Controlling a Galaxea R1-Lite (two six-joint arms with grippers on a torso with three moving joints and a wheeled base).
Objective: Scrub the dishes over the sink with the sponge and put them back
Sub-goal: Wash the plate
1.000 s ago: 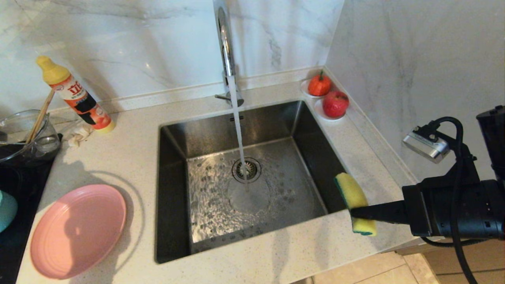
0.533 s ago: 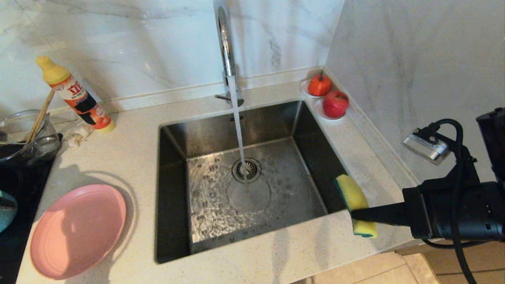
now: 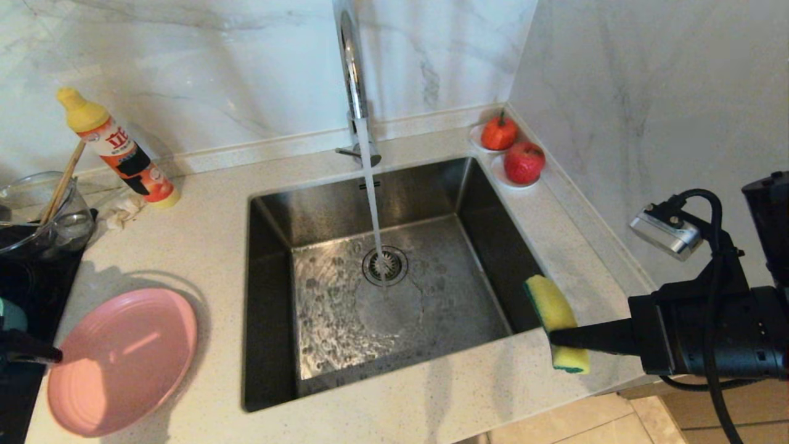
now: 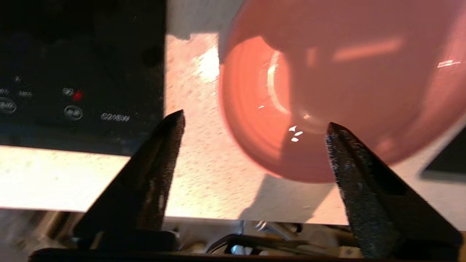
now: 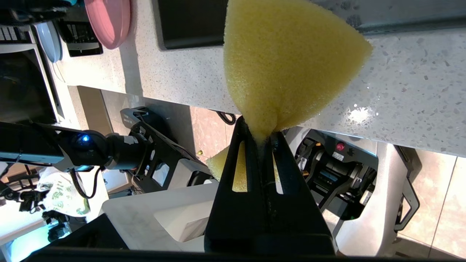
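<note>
Your sink (image 3: 277,259) holds only running water. Right claw (image 3: 558,336) pinches the sponge (image 3: 555,311) at the sink's near-right corner. Left claw (image 4: 255,123), spread wide and empty, hovers beside the pink plate (image 3: 123,361) on the desk (image 3: 197,246); the teal bowl (image 3: 9,314) is cut off far left.

Little can be read. The bottle (image 3: 117,148) with the yellow cap, standing at the table's back left edge against the wall, carries a white and orange label with large red characters and a black panel below them; the characters cannot be made out. In the left wrist view, the black cooktop panel (image 4: 80,72) let into the table shows a row of pale round control symbols, a small red light, and a short printed string of letters or digits (image 4: 114,117), too blurred to read with any certainty.
</note>
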